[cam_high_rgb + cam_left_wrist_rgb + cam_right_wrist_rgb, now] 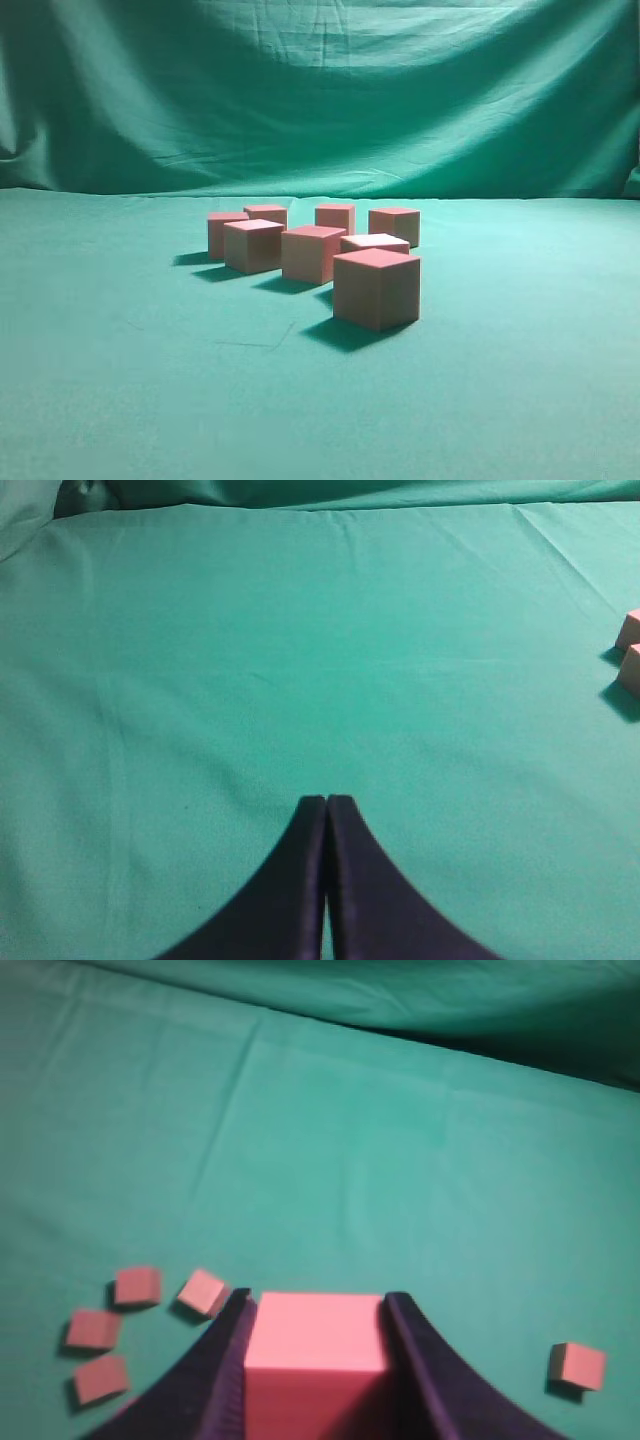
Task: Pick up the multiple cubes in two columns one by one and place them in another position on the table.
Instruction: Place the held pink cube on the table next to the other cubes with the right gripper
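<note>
Several reddish-pink cubes stand in a loose cluster on the green table (pixel 120 380) in the exterior view; the nearest cube (pixel 377 288) is the largest in view. Neither gripper shows in that view. My right gripper (pixel 318 1302) is shut on one cube (pixel 318 1345) and holds it high above the table. Below it lie several small cubes at the left (pixel 137 1285) and one at the right (pixel 577 1366). My left gripper (pixel 326 802) is shut and empty over bare cloth, with two cubes (pixel 630 650) at the right edge of its view.
A wrinkled green cloth backdrop (pixel 320 90) hangs behind the table. Bare green cloth lies in front of and to both sides of the cluster.
</note>
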`<state>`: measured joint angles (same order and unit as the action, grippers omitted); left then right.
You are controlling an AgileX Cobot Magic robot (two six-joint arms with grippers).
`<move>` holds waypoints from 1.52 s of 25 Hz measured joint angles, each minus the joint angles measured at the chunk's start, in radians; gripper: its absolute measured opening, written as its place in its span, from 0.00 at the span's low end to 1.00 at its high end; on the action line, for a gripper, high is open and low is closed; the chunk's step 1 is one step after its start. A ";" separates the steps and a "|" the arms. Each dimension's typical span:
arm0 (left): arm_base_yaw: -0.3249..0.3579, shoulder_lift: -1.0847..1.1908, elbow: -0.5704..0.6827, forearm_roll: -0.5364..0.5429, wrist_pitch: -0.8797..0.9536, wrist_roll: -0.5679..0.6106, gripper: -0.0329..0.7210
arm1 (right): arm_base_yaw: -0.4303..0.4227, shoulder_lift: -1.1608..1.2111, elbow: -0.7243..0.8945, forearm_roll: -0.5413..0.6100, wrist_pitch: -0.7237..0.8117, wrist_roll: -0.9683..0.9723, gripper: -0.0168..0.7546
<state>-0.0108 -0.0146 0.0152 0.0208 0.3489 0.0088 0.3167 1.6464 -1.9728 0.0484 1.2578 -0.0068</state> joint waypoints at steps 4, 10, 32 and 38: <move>0.000 0.000 0.000 0.000 0.000 0.000 0.04 | 0.133 -0.134 0.165 0.002 0.005 0.018 0.36; 0.000 0.000 0.000 0.000 0.000 0.000 0.04 | 0.357 -0.207 0.408 0.003 0.009 0.022 0.36; 0.000 0.000 0.000 0.000 0.000 -0.002 0.04 | 0.716 0.160 0.579 -0.023 -0.154 -0.348 0.36; 0.000 0.000 0.000 0.000 0.000 -0.002 0.04 | 0.694 0.237 0.579 -0.023 -0.242 -0.422 0.36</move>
<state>-0.0108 -0.0146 0.0152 0.0208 0.3489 0.0070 1.0111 1.8829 -1.3935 0.0252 1.0158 -0.4292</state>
